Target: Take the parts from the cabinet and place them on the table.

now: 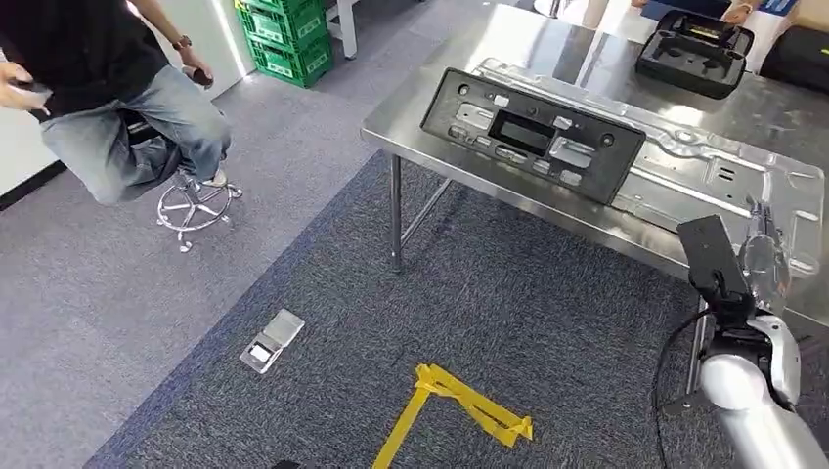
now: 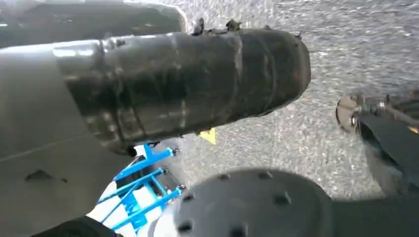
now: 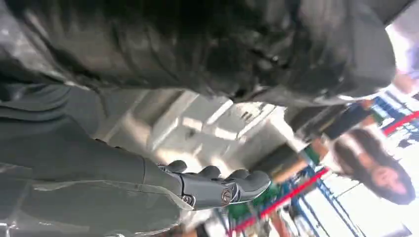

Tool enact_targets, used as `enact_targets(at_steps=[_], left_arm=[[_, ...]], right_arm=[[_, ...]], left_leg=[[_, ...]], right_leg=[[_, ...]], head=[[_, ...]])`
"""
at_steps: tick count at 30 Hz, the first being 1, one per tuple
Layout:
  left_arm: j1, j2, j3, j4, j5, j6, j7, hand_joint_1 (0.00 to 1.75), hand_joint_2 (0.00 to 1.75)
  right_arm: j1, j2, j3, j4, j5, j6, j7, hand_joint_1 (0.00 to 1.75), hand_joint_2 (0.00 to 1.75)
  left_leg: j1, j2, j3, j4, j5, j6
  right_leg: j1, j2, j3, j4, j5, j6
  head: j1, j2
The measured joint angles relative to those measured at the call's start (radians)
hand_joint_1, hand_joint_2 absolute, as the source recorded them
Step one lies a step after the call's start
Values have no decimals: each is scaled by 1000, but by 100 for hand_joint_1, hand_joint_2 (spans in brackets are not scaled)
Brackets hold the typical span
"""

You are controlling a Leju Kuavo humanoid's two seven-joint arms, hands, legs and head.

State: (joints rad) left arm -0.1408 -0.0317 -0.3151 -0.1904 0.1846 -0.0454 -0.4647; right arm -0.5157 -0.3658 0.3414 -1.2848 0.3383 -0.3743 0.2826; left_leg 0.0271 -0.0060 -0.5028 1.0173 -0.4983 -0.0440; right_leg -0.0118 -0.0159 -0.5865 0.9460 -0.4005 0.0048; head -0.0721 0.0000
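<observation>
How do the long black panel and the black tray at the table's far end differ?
The black panel is long, flat and slim, with a window and small cutouts; the black tray is shorter, thicker and moulded. The panel lies near the front edge, partly over a metal plate; the tray sits far back. Both rest on the steel table.

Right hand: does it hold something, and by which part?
No: the right hand is at the edge of the table, and it holds nothing.
</observation>
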Motion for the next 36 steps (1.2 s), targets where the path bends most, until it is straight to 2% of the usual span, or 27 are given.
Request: enact_targets(at_steps=[1, 2, 5, 6, 9, 10, 11, 12, 13, 14, 15, 16, 20, 21, 22, 23, 24, 25, 26, 27, 28, 29, 31, 32, 33, 35, 36], left_arm=[[1, 0, 0, 0, 3, -1, -5, 0, 0], [3, 0, 1, 0, 8, -1, -8, 0, 0], [14, 0, 5, 0, 17, -3, -18, 0, 0], [16, -3, 7, 0, 19, -2, -21, 0, 0], [24, -17, 21, 0, 30, 0, -30, 0, 0], [28, -20, 25, 0, 32, 0, -32, 0, 0], [33, -21, 27, 0, 34, 0, -34, 0, 0], [37, -21, 28, 0, 37, 0, -35, 0, 0], [39, -21, 30, 0, 39, 0, -37, 0, 0], [39, -21, 32, 0, 42, 0, -36, 0, 0], [39, -21, 35, 0, 47, 0, -35, 0, 0], [37, -21, 37, 0, 49, 0, -32, 0, 0], [38, -26, 51, 0, 63, 0, -29, 0, 0], [38, -26, 53, 0, 65, 0, -29, 0, 0], [39, -26, 56, 0, 67, 1, -29, 0, 0], [39, -26, 60, 0, 71, 3, -29, 0, 0], [39, -26, 63, 0, 72, 3, -29, 0, 0], [40, -20, 70, 0, 76, 3, -27, 0, 0], [40, -18, 74, 0, 80, 3, -26, 0, 0], [43, -14, 75, 0, 80, 3, -26, 0, 0], [46, -12, 76, 0, 80, 3, -26, 0, 0], [48, -10, 77, 0, 80, 3, -27, 0, 0], [49, -8, 83, 0, 80, 3, -27, 0, 0], [45, -8, 84, 0, 81, 3, -27, 0, 0], [42, -8, 85, 0, 82, 3, -25, 0, 0], [43, -8, 89, 0, 85, 3, -25, 0, 0], [43, -8, 93, 0, 89, 3, -24, 0, 0]], right_arm=[[7, 1, -4, -11, -14, -11, -19, 0, 0], [16, 3, -5, -23, -25, -19, -33, 0, 0], [63, 8, -21, -45, -62, -30, -45, 0, 0], [80, 8, -27, -51, -77, -34, -54, 0, 0], [141, 8, -63, -57, -160, -43, -103, 0, 0], [167, 8, -75, -56, -184, -43, -128, 0, 0], [195, 8, -87, -53, -204, -43, -153, 0, 0], [215, 8, -98, -49, -213, -45, -170, 0, 0], [228, 8, -108, -45, -214, -48, -186, 0, 0], [239, 7, -122, -37, -218, -53, -200, 0, 0], [244, 6, -135, -27, -223, -56, -215, 0, 0], [259, 3, -154, -5, -232, -56, -238, 0, 0], [303, 1, -196, 95, -268, -50, -358, 0, 0], [317, 2, -209, 131, -276, -46, -401, 0, 0], [328, 8, -219, 172, -283, -44, -435, 0, 0], [334, 13, -228, 215, -296, -40, -466, 0, 0], [337, 18, -236, 254, -311, -33, -495, 0, 0], [350, 26, -248, 319, -333, -22, -538, 0, 0], [361, 34, -256, 374, -347, -20, -579, 0, 0], [373, 42, -263, 425, -357, -19, -610, 0, 0], [383, 49, -269, 465, -363, -19, -639, 0, 0], [386, 54, -274, 495, -363, -19, -651, 0, 0], [382, 61, -283, 550, -362, -18, -648, 0, 0], [381, 63, -290, 579, -361, -12, -635, 0, 0], [382, 66, -296, 606, -360, -3, -621, 0, 0], [387, 71, -304, 662, -360, 15, -612, 0, 0], [391, 76, -309, 701, -360, 25, -614, 0, 0]], left_leg=[[-8, -8, 26, -44, -19, 13], [-7, -6, 15, -39, -22, 29], [-3, -5, 8, -37, -10, 58], [-4, -6, 4, -37, -6, 64], [-7, -7, -20, -37, 10, 79], [-9, -8, -25, -36, 14, 79], [-11, -9, -28, -36, 16, 80], [-14, -9, -30, -36, 18, 80], [-19, -8, -30, -36, 19, 80], [-26, -7, -29, -36, 20, 79], [-22, -5, -29, -37, 20, 80], [-29, -4, -34, -37, 22, 74], [-18, -1, -33, -44, 27, 59], [-22, -1, -29, -51, 28, 51], [-24, 1, -33, -38, 14, 50], [-25, 0, -54, 5, -19, 46], [-24, 0, -83, 62, -52, 44], [-22, 0, -133, 165, -98, 40], [-21, 1, -164, 229, -119, 37], [-21, 1, -178, 255, -116, 34], [-21, 1, -165, 229, -88, 31], [-20, 1, -129, 159, -44, 29], [-16, 0, -34, -17, 33, 25], [-18, -8, -23, -41, 10, 29], [-17, -12, -28, -40, 19, 46], [-20, -11, -30, -36, 19, 55], [-14, -11, -30, -38, 24, 63]], right_leg=[[1, 0, -14, 16, -1, 6], [3, 0, -15, 20, 4, 13], [0, 0, -21, 22, 9, 26], [0, 2, -29, 41, -12, 30], [0, 3, -134, 289, -148, 41], [0, 4, -154, 344, -165, 40], [0, 4, -151, 350, -160, 37], [0, 5, -125, 310, -135, 31], [2, 6, -81, 233, -99, 20], [7, 6, -20, 125, -55, 4], [17, 3, 26, 41, -37, -17], [19, -10, 37, 19, -50, -23], [29, -10, 36, 11, -43, -29], [26, -10, 45, -12, -33, -29], [17, -12, 57, -33, -20, -22], [13, -11, 60, -45, -15, -27], [11, -10, 58, -45, -13, -28], [10, -10, 55, -44, -13, -28], [10, -10, 54, -44, -13, -28], [10, -11, 53, -42, -13, -28], [8, -10, 51, -38, -14, -26], [5, -6, 50, -32, -17, -22], [0, 3, 45, -11, -26, -9], [6, 5, 38, 2, -33, -1], [7, 7, 33, 10, -35, 3], [6, 7, 34, 5, -30, 10], [6, 7, 33, 8, -30, 12]], head=[[-3, 0], [-2, 0], [-2, 0], [0, 0], [4, 0], [3, 0], [4, 0], [4, 0], [4, 0], [4, 0], [3, 0], [0, 0], [2, 0], [2, 0], [-1, 0], [-2, 0], [-2, 0], [-6, 0], [-5, 0], [-5, 0], [-5, 0], [-5, 0], [-7, 0], [-10, 0], [-7, 0], [-7, 0], [-8, 0]])
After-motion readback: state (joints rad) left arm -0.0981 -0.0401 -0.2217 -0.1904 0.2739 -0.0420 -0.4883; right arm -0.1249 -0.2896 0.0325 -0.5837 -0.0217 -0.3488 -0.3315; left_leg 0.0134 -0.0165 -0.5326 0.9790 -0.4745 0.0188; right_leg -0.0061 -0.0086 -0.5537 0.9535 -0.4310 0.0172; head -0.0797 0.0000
